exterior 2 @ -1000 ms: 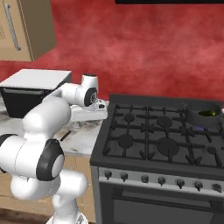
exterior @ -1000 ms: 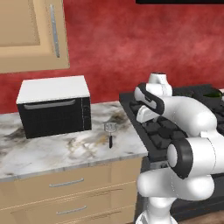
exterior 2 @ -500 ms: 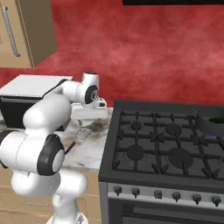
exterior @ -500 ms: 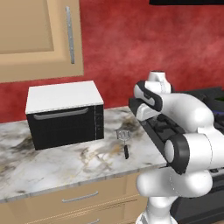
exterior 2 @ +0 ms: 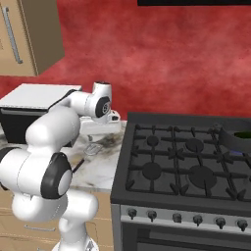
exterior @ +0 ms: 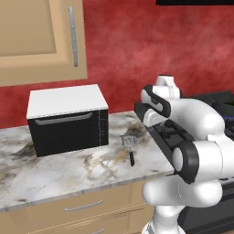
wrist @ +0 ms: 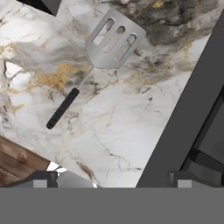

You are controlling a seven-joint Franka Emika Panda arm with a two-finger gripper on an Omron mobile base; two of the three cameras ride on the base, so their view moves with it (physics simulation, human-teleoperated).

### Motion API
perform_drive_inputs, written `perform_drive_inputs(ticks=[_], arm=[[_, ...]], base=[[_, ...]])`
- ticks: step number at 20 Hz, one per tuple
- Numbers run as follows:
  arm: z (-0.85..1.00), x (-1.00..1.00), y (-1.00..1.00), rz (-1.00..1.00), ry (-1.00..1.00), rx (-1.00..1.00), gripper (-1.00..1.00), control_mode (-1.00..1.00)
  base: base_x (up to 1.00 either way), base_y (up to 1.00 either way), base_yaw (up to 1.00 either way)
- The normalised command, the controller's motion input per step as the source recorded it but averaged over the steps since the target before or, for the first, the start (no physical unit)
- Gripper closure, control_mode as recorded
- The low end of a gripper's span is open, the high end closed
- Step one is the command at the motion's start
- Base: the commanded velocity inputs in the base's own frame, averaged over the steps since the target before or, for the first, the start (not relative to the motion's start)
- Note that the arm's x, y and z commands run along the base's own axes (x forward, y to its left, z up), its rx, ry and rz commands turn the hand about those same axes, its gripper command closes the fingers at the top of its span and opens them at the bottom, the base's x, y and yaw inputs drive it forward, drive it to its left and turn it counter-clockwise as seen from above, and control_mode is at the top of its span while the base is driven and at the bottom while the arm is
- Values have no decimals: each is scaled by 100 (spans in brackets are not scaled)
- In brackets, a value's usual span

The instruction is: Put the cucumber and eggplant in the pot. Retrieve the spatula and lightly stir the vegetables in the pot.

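The spatula (wrist: 105, 52) lies flat on the marble counter, with its slotted silver blade toward the back wall and its dark handle toward the counter's front edge. In the base views the spatula (exterior: 130, 147) (exterior 2: 91, 149) rests between the oven box and the stove. My gripper (wrist: 112, 179) hangs above the counter beside the stove's edge, open, with nothing between its fingertips; the spatula lies ahead of it. The dark pot (exterior 2: 237, 141) sits at the stove's far right, cut by the frame edge. Something green, the cucumber (exterior 2: 243, 134), shows inside it.
A black toaster oven with a white top (exterior: 66, 118) stands on the counter to the left of the spatula. The black stove (exterior 2: 186, 164) with its burner grates is to the right. Wooden cabinets (exterior: 41, 36) hang above. A red wall runs behind.
The base has driven left, so both base views have shifted. The oven and spatula now sit nearer the middle, and the pot has slid to the right edge.
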Motion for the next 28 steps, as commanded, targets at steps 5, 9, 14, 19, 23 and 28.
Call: perform_drive_inputs(ticks=[5, 9, 14, 19, 23, 28], arm=[[-15, 0, 23, 0, 0, 0, -100, -100], [-36, 0, 50, -2, 3, 0, -100, -100], [-52, 0, 50, -11, 15, 0, -100, -100], [-23, -22, 27, -20, 28, 0, -100, -100], [-7, -29, 16, -24, 23, 0, -100, -100], [-1, -10, 15, -29, -13, -2, -100, -100]], base=[[0, 6, 0], [0, 0, 0], [0, 0, 0], [0, 0, 0], [0, 0, 0], [0, 0, 0]])
